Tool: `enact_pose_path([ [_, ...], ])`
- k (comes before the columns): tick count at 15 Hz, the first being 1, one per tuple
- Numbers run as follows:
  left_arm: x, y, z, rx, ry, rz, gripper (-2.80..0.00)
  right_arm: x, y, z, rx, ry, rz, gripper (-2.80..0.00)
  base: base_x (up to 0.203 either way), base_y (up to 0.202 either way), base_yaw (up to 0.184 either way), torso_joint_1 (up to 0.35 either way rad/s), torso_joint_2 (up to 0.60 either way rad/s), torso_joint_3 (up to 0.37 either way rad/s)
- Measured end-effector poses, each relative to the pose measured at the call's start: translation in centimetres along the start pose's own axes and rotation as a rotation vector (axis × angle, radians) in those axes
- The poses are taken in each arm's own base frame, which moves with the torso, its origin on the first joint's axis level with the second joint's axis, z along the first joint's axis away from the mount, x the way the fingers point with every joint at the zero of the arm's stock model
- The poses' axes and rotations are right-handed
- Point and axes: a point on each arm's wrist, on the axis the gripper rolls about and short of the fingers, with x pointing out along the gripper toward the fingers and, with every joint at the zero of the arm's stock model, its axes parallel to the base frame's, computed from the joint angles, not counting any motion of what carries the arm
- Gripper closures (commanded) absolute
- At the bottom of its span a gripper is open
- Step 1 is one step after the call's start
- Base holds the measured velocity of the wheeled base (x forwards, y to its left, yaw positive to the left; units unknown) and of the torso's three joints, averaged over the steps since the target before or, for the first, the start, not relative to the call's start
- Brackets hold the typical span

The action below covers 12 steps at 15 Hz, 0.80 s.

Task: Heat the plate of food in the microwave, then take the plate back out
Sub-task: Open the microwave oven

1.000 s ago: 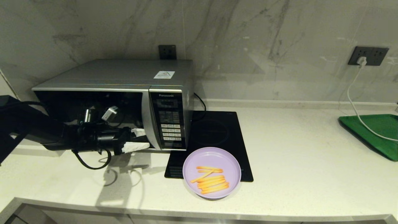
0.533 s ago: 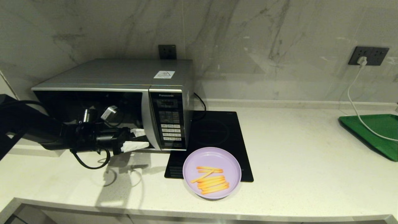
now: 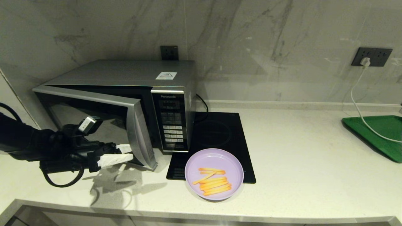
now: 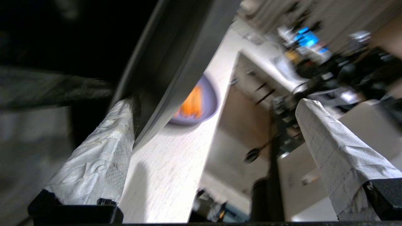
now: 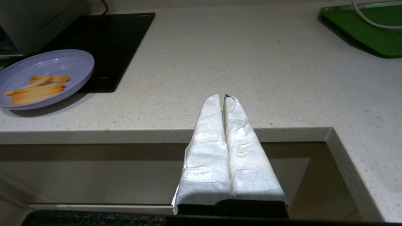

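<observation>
Reading the front panel first, you get "Panasonic" in small white letters above the button pad of the microwave (image 3: 171,106), and a white warning sticker (image 3: 165,75) on its silver top whose print is too small to make out. The dark glass door (image 3: 94,116) stands partly swung out from its hinge side, the free edge with the silver handle strip (image 3: 141,135) pointing toward 6 o'clock in the head view.

Your left gripper (image 3: 121,154) sits at 8 o'clock, well above the tabletop (image 3: 298,163) beside that handle strip. Its jaws are spread wide: in the left wrist view one padded finger (image 4: 97,157) lies against the door's edge and the other (image 4: 333,147) hangs free, well apart, gripping nothing.

The plate of food (image 3: 214,174), a round lilac plate, rests at 6 o'clock, half on the tabletop and half over the front edge of the black glass hob (image 3: 216,135). It holds a handful of orange-yellow fries (image 3: 213,182) lying roughly side by side.

At 3 o'clock a green tray (image 3: 380,135) holds only a length of the white cable (image 3: 361,110) that runs up to a dark wall socket (image 3: 372,56).

Your right gripper (image 5: 225,97) is parked off the tabletop's front edge, jaws pressed together and holding nothing.
</observation>
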Motion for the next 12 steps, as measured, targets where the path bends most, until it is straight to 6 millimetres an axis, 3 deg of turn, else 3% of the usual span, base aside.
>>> enact_pose_path([
  [4, -2.3, -0.6, 0.2, 0.066, 0.017, 0.116, -2.80, 0.0, 0.0, 0.0, 0.000, 0.001, 0.001, 0.00, 0.000, 0.000, 0.000, 0.000, 0.00, 0.000],
  [7, -6.1, -2.3, 0.7, 0.111, -0.005, 0.261, -2.80, 0.0, 0.0, 0.0, 0.000, 0.001, 0.000, 0.00, 0.000, 0.000, 0.000, 0.000, 0.00, 0.000],
  [9, -8.3, -4.9, 1.4, 0.151, -0.028, 0.347, -2.80, 0.0, 0.0, 0.0, 0.000, 0.001, 0.000, 0.00, 0.000, 0.000, 0.000, 0.000, 0.00, 0.000],
  [12, -10.2, -11.5, 3.3, 0.240, -0.033, 0.517, -2.80, 0.0, 0.0, 0.0, 0.000, 0.001, 0.001, 0.00, 0.000, 0.000, 0.000, 0.000, 0.00, 0.000],
])
